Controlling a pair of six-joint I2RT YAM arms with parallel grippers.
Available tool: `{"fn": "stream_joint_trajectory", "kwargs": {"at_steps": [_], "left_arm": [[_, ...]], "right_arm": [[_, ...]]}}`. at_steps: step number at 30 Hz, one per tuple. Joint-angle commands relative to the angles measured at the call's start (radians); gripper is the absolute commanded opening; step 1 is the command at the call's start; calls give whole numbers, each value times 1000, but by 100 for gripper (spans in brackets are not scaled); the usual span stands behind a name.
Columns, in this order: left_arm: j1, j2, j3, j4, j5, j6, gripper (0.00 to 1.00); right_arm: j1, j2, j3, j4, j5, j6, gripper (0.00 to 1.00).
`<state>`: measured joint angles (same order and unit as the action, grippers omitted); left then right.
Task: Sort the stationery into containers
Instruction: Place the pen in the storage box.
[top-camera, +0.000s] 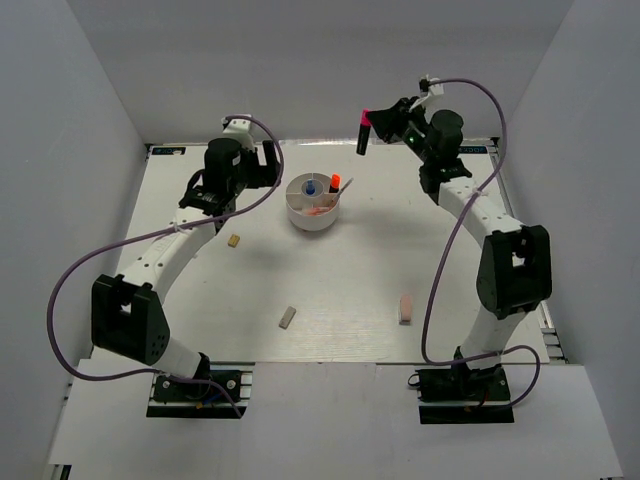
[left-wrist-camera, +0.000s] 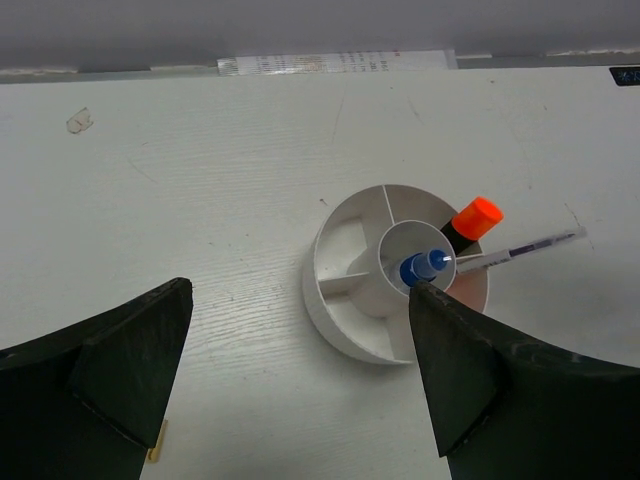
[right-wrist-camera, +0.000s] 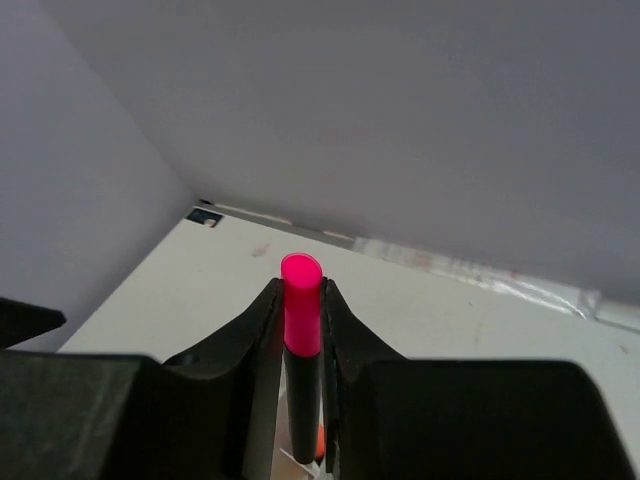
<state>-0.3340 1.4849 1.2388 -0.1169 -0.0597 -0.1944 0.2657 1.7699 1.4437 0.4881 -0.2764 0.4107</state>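
Note:
The round white tub (top-camera: 313, 216) stands at the table's back middle. It holds a blue-capped bottle (top-camera: 311, 186), an orange-capped highlighter (top-camera: 335, 184), a thin pen (left-wrist-camera: 520, 249) and something pink (top-camera: 320, 208). My right gripper (top-camera: 372, 122) is shut on a black highlighter with a pink cap (top-camera: 363, 134), held upright in the air right of and behind the tub; the right wrist view shows the cap (right-wrist-camera: 301, 300) between the fingers. My left gripper (top-camera: 268, 165) is open and empty just left of the tub (left-wrist-camera: 345, 300). Erasers lie loose: beige (top-camera: 234, 240), grey (top-camera: 287, 317), pink (top-camera: 405, 309).
Grey walls close in the table on the left, right and back. The beige eraser also shows at the lower left of the left wrist view (left-wrist-camera: 156, 446). A small scrap (left-wrist-camera: 80, 120) lies on the table far from the tub.

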Motion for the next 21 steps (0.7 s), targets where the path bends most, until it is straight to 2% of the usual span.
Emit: {"fn": "stream_joint_trajectory", "kwargs": {"at_steps": [1, 5, 21], "left_arm": [[32, -25, 22, -18, 18, -30, 98], [43, -23, 24, -23, 26, -31, 98], [84, -15, 27, -53, 40, -33, 98]], "right_arm": [[17, 34, -32, 355, -144, 6, 0], [36, 78, -74, 526, -191, 14, 0], [125, 252, -42, 630, -234, -58, 0]]}}
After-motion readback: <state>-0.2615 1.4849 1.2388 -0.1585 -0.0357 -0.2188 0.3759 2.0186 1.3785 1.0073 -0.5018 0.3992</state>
